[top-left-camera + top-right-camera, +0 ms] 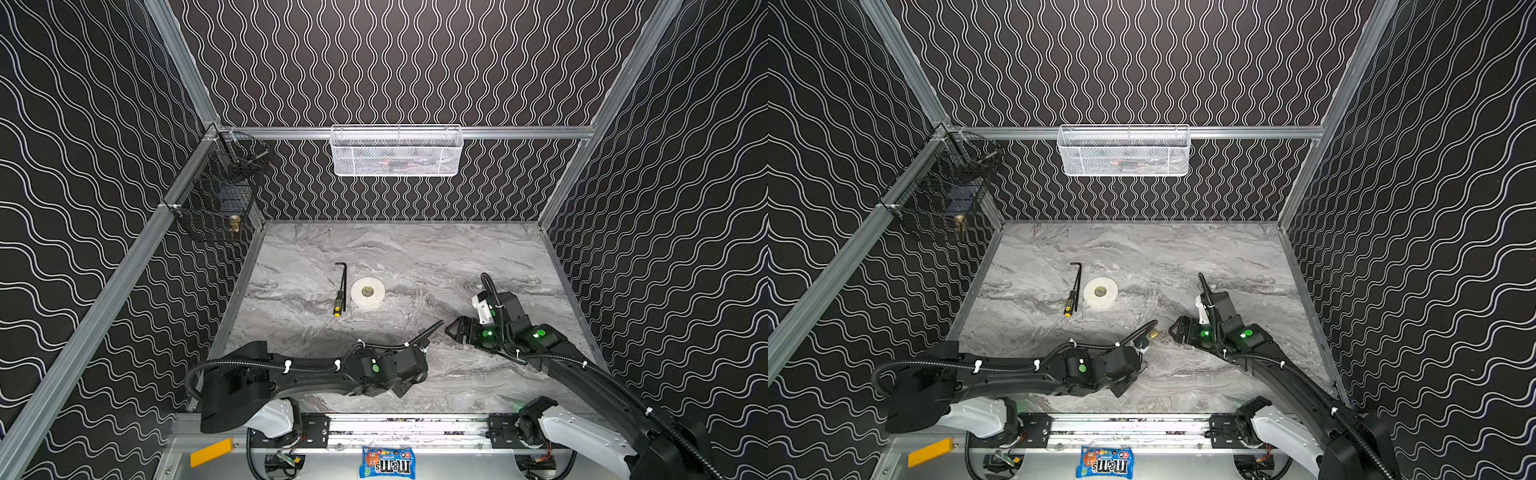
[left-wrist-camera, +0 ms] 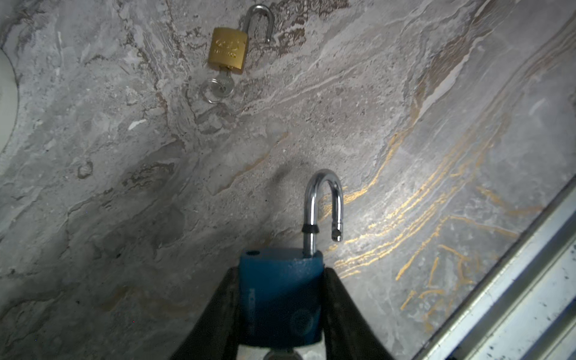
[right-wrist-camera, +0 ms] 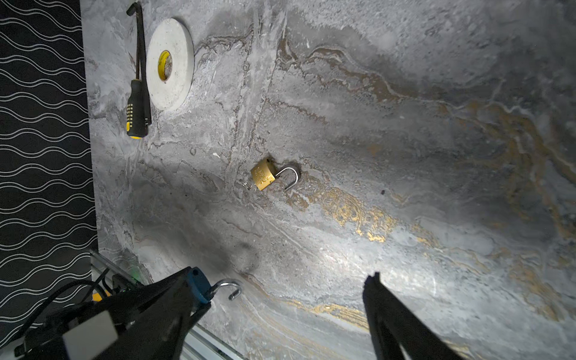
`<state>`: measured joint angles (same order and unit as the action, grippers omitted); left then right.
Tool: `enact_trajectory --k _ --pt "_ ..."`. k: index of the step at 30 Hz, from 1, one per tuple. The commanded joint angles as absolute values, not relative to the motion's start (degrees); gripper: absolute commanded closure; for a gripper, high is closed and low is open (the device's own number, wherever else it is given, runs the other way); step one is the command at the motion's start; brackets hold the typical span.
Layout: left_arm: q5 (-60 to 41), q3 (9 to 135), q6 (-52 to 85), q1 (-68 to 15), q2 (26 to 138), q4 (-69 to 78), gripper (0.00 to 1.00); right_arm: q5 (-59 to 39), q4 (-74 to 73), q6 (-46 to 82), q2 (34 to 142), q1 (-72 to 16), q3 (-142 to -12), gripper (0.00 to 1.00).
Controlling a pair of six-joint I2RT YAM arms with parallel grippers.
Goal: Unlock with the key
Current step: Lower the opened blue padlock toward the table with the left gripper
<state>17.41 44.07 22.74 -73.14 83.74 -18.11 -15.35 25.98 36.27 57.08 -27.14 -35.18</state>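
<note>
1. The left end effector (image 2: 280, 274) is partly closed, clamped on the two flanks of the blue padlock (image 2: 280, 299). Its shackle (image 2: 324, 199) is popped open and turned away from its hole.
2. The right end effector (image 1: 1177, 331) stands wide open and holds nothing, just beside the brass padlock (image 1: 1154, 333).
3. That brass padlock lies flat on the table (image 1: 415, 249) between the two end effectors. Its shackle is open too, with a key (image 2: 225, 84) in the keyway.
4. Something metallic peeks out below the blue body. We cannot tell whether it is a key.
5. First risk, as we judge it: the grip is on smooth painted sides only, so any twisting force could spin the blue padlock or slip it out.
6. Second: if the free shackle tip is pressed against the table, it could snap shut again.
7. Third: the arms are close together. A reach by the right one could bump the left or shove the brass padlock.
8. The surface is a grey marble pattern with gold veins. It looks hard and slick, so we expect metal to skate on it.
9. The room has black walls (image 1: 415, 62) with white wavy lines and an aluminium frame (image 1: 519, 132).
10. A white mesh basket (image 1: 397, 151) hangs at the back and a black wire basket (image 1: 216, 195) at the left.
11. The tape roll (image 1: 368, 292), screwdriver (image 1: 338, 305) and hex key (image 1: 343, 278) lie well apart from the padlocks.
</note>
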Motion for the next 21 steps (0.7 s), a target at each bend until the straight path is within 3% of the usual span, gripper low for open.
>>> enact_trajectory --k 1,11,16,21 --pt "17.44 43.62 24.24 -73.2 84.6 -16.81 0.95 -15.55 23.98 37.73 56.34 -26.74 -33.71 0.13" --pt "17.27 44.71 24.7 -73.21 90.04 -17.49 0.85 -17.62 22.24 38.32 56.08 -25.62 -31.3 0.13" --pt "17.23 44.08 24.96 -73.13 90.18 -17.23 0.68 -18.02 21.38 38.32 55.52 -25.4 -30.68 0.12" --pt "17.59 44.25 25.31 -73.07 91.61 -17.31 0.61 -18.75 21.18 38.16 56.09 -25.35 -30.41 0.12"
